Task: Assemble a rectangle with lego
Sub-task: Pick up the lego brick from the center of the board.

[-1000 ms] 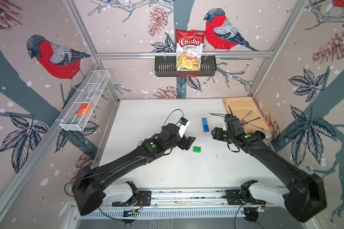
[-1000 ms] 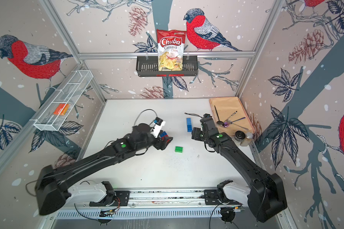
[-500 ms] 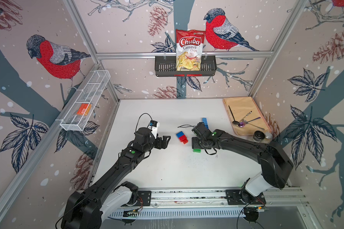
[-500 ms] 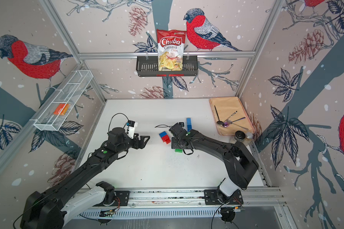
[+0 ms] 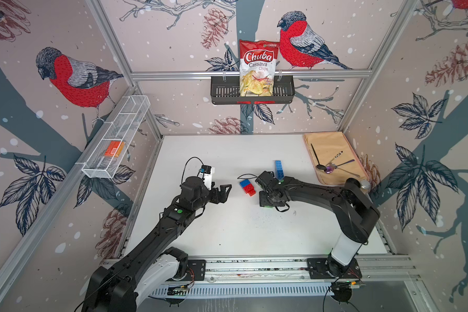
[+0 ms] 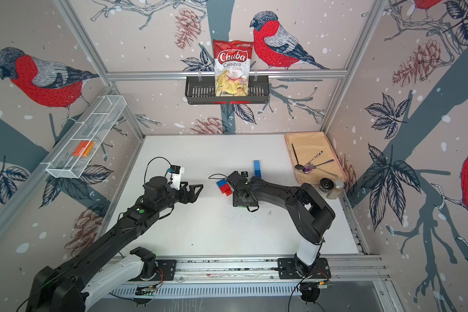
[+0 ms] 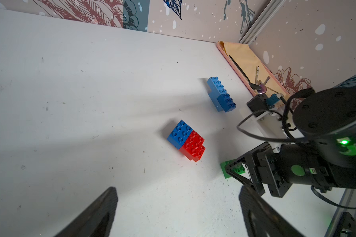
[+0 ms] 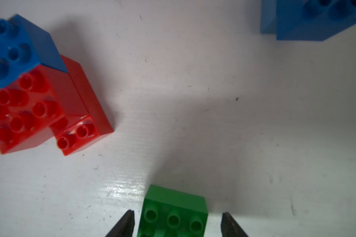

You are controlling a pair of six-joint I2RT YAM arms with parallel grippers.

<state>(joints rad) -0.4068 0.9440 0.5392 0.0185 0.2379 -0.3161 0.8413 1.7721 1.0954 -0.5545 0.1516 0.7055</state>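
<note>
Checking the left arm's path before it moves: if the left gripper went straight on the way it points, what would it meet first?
Probably the blue-and-red brick cluster, on the table straight ahead of the open left gripper, nothing between them. Whether it is low enough to touch is unclear.

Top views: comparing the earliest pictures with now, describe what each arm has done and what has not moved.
The left gripper let go of the red and blue block and drew back to its own side, open. The right gripper moved from beside the long blue bricks to the green brick, jaws open either side of it. The bricks and the tray stayed put.
</note>
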